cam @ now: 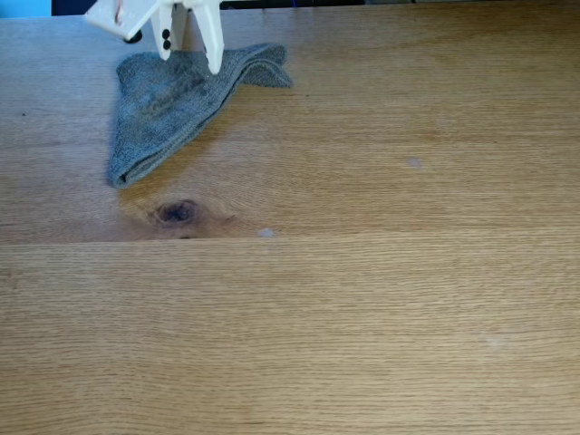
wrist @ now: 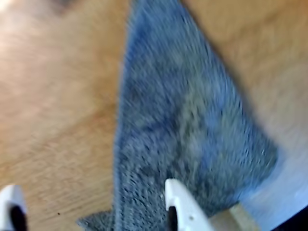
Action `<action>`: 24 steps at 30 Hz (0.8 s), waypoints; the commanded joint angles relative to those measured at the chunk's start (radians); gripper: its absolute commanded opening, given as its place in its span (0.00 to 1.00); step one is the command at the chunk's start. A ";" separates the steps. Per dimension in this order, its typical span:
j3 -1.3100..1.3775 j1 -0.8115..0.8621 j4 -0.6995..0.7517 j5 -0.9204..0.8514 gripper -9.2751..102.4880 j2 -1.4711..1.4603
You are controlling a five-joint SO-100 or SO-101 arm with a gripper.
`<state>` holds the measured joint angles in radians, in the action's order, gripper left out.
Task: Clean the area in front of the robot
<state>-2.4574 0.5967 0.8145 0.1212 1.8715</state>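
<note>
Grey terry cloth lies folded on my oak surface near the dark knot; the robot has its jaws spread wide, one finger above the cloth.

Soft daylight fills the fixed view, which looks sharp. The wrist view is blurry, smearing the grey fuzzy cloth.

A folded grey terry cloth lies at the far left in the fixed view, roughly triangular, its narrow corner pointing right and its folded edge nearest. In the blurred wrist view the cloth spreads wide, tapering upward.
</note>
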 commanded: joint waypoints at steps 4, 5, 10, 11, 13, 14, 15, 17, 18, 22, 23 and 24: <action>0.103 0.117 -0.098 0.020 0.45 -0.198; 0.106 0.133 -0.133 0.011 0.45 -0.239; 0.115 0.190 -0.322 -0.060 0.46 -0.431; 0.115 0.196 -0.354 -0.077 0.47 -0.465; 0.115 0.204 -0.419 -0.107 0.47 -0.525; 0.115 0.206 -0.449 -0.124 0.47 -0.551; 0.115 0.207 -0.480 -0.141 0.47 -0.575; 0.115 0.207 -0.541 -0.176 0.47 -0.621; 0.117 0.206 -0.568 -0.195 0.46 -0.643; 0.117 0.206 -0.637 -0.256 0.37 -0.701; 0.117 0.206 -0.649 -0.265 0.36 -0.709; 0.117 0.207 -0.653 -0.272 0.35 -0.716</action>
<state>-2.4176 0.7869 0.2178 -0.1181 1.1704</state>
